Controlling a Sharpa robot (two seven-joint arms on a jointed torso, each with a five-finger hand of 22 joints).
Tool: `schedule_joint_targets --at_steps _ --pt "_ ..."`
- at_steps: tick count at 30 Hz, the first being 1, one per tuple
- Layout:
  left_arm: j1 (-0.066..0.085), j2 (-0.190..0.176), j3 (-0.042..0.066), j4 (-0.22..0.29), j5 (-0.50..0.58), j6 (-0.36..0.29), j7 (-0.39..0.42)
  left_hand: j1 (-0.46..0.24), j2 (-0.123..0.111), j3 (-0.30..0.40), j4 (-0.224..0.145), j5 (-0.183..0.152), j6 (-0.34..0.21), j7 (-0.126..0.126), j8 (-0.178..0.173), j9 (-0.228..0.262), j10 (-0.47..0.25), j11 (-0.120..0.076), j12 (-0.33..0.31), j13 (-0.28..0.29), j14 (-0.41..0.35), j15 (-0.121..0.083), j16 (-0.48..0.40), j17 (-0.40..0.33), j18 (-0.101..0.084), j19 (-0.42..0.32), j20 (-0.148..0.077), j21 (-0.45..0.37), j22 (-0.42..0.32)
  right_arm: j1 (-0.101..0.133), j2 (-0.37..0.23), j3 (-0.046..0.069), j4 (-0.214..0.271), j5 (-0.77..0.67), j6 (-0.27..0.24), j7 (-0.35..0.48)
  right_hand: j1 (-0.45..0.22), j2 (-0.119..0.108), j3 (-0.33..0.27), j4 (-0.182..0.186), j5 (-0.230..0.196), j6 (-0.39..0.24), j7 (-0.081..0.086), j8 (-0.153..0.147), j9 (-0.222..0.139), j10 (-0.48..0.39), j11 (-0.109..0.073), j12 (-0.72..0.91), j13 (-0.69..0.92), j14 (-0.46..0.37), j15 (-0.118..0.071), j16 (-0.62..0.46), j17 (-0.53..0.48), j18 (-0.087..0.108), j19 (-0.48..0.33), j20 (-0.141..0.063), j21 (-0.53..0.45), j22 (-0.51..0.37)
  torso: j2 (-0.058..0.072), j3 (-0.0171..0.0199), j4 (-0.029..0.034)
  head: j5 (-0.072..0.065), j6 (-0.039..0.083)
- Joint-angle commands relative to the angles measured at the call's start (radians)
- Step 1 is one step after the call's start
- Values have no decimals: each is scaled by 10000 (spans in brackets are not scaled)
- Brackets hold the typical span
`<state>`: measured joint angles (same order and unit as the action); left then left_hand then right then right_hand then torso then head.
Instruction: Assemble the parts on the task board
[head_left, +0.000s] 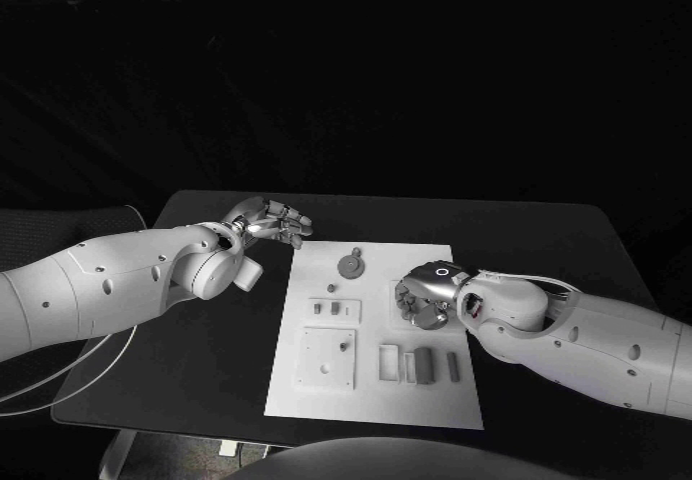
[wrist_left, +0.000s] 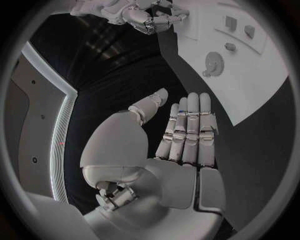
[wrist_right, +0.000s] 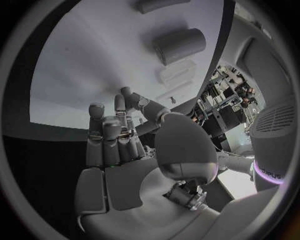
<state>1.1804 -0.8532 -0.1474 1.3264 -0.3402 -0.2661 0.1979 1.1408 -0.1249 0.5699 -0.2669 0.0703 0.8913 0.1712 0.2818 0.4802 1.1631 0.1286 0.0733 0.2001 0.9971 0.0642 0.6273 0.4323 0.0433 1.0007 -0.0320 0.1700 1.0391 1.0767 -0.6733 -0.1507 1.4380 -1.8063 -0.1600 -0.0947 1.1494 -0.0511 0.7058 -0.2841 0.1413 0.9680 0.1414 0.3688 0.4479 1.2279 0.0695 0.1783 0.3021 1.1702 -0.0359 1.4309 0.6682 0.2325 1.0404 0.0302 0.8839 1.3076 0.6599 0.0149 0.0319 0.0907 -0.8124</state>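
The white task board (head_left: 392, 272) lies in the middle of the black table, with grey parts on it. A round gear-like part (head_left: 351, 265) sits near its far edge, and the left wrist view shows this gear-like part (wrist_left: 214, 63) on the board (wrist_left: 265, 85). My left hand (head_left: 271, 222) hovers over the table just off the board's far left corner; its fingers (wrist_left: 187, 130) are straight and hold nothing. My right hand (head_left: 427, 298) is over the board's right half. Its fingers (wrist_right: 109, 137) are loosely bent and most likely hold something above the board (wrist_right: 81, 60), near a cylindrical part (wrist_right: 180, 45).
A square plate (head_left: 327, 357) and several small blocks and slots (head_left: 418, 366) lie on the board's near half. Two small pieces (head_left: 335, 309) sit mid-left. Bare black table surrounds the board. A cable (head_left: 72, 375) hangs off the table's left side.
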Motion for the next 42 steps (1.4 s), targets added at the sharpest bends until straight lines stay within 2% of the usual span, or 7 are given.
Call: schedule_joint_targets --at_steps 1,12,23,26,31,37,42 --pt "13 6 7 9 64 39 100 21 0 18 31 56 -70 6 68 -11 31 31 -19 -13 77 20 -56 14 116 92 -5 -54 15 -22 -43 -9 77 -59 -371 7 -37 80 71 10 20 297 -180 96 113 104 2 74 15 53 -26 14 -9 293 93 -23 50 182 -1 3 2 -1 -12" --pt "13 -1 7 -16 64 31 113 14 4 17 40 56 -73 6 69 -13 31 31 -19 -15 79 20 -67 29 116 94 -6 -57 17 -20 -340 104 434 103 -682 -51 -106 47 140 14 18 365 -214 143 162 191 -35 106 47 93 -62 -6 -19 293 123 -44 60 179 -3 1 -6 6 -18" --pt "13 -1 7 -30 65 15 123 11 5 17 44 57 -73 6 70 -15 31 31 -19 -16 82 19 -77 44 116 95 -7 -61 19 14 -601 538 1031 57 -802 -146 -120 20 177 9 17 394 -231 165 190 227 -54 118 62 113 -83 -13 -22 293 145 -58 69 179 -1 6 -7 26 -25" --pt "13 4 7 -54 65 8 124 11 4 17 44 57 -73 6 71 -16 31 30 -19 -17 83 18 -80 48 116 95 -7 -62 20 100 -643 591 1297 29 -807 -162 -121 10 185 7 17 400 -234 169 196 233 -58 120 65 117 -87 -15 -22 293 149 -61 71 179 -1 4 -9 38 -20" --pt "13 40 7 -127 75 3 146 12 5 18 44 58 -73 6 71 -16 31 30 -19 -18 83 18 -84 53 117 95 -8 -63 21 230 -462 600 1632 38 -754 -120 -123 0 194 7 17 407 -238 174 204 244 -63 123 70 121 -92 -17 -23 293 153 -64 73 179 -10 1 -14 72 -8" --pt "12 151 7 -277 176 4 159 15 7 20 45 59 -73 5 72 -17 32 30 -19 -18 85 17 -89 60 117 96 -9 -64 22 230 290 577 1570 200 -503 83 -129 -3 200 10 16 410 -239 177 209 250 -66 125 73 123 -95 -20 -23 293 156 -66 73 178 -22 -5 -4 200 -32" --pt "12 294 7 -497 222 4 173 16 9 22 45 60 -73 5 73 -18 32 29 -19 -19 86 17 -94 67 117 97 -9 -66 23 213 1126 347 1419 206 -389 292 -143 23 215 13 16 393 -235 170 215 238 -65 114 72 120 -96 -30 -27 293 156 -68 68 175 -49 4 -5 308 14"
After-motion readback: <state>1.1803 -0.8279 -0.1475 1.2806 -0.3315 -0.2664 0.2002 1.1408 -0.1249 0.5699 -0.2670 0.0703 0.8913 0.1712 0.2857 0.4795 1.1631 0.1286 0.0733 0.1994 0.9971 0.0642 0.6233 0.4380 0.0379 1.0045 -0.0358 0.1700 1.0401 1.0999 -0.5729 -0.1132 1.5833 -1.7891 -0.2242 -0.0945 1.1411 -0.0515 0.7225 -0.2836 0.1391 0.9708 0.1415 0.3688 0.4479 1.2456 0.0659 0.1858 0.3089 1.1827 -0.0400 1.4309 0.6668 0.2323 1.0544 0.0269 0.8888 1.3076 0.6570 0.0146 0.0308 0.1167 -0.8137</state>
